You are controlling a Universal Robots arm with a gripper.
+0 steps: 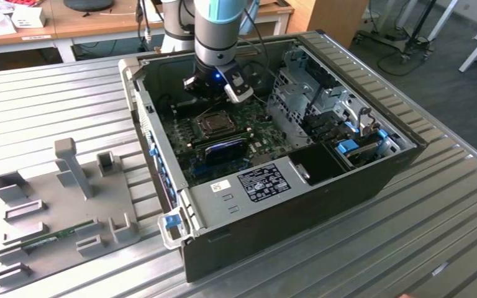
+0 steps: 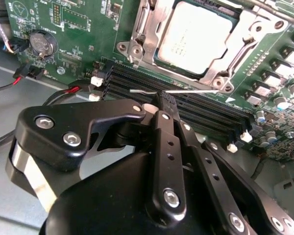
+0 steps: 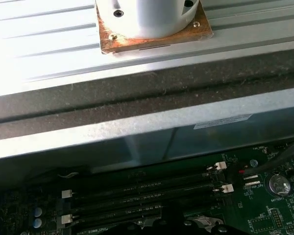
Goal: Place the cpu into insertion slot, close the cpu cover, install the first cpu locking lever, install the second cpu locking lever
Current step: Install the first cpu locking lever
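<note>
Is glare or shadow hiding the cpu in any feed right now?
First wrist view: the table slats blow out white, and the motherboard sits in shade. Second wrist view: the cpu is evenly lit with a faint sheen. Exterior view: the insertion slot looks dim.

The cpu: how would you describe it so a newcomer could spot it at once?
Find the open computer case on the slatted metal table, with the green motherboard lying inside. On that board, a silvery metal frame rims the cpu. It is the flat, pale, plain square, unlike the long black memory slots beside it.
</note>
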